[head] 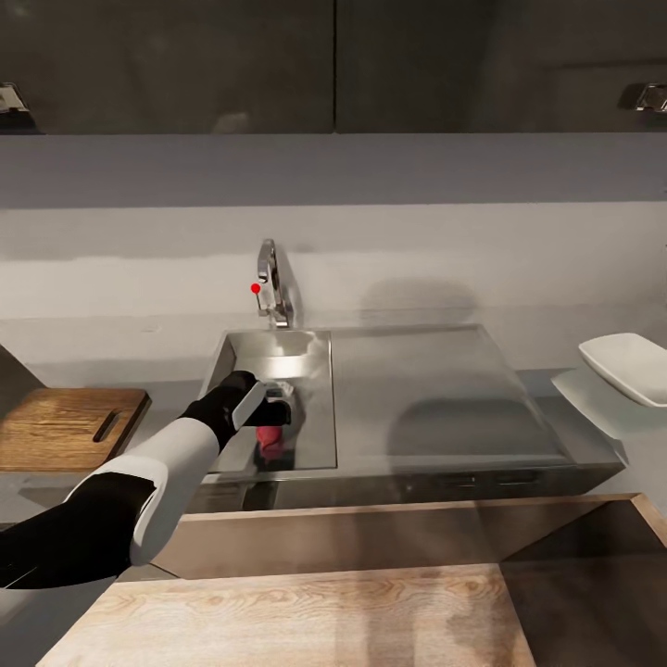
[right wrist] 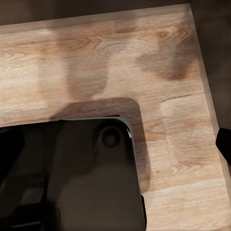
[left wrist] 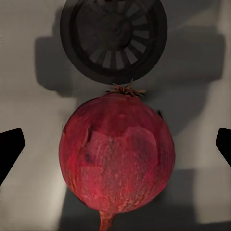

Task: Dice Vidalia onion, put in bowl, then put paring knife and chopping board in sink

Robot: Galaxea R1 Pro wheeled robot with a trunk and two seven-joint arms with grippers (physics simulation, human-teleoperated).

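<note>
**A:** What's your head cam got?

**B:** My left pincer (head: 274,408) down in the steel sink (head: 315,352), over the round dark-red onion (head: 269,443). Brown wooden chopping board (head: 56,426) on the grey counter (head: 139,338), squarish white bowl (head: 630,366) far right.

**A:** Left wrist?

**B:** Pincer spread wide, onion (left wrist: 117,156) between the fingertips (left wrist: 9,144), untouched, beside the drain (left wrist: 114,38).

**A:** Right wrist?

**B:** Wood floor (right wrist: 120,57); can't tell that pincer's state.

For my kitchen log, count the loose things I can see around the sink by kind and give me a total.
Onion: 1
Chopping board: 1
Bowl: 1
Total: 3
</note>
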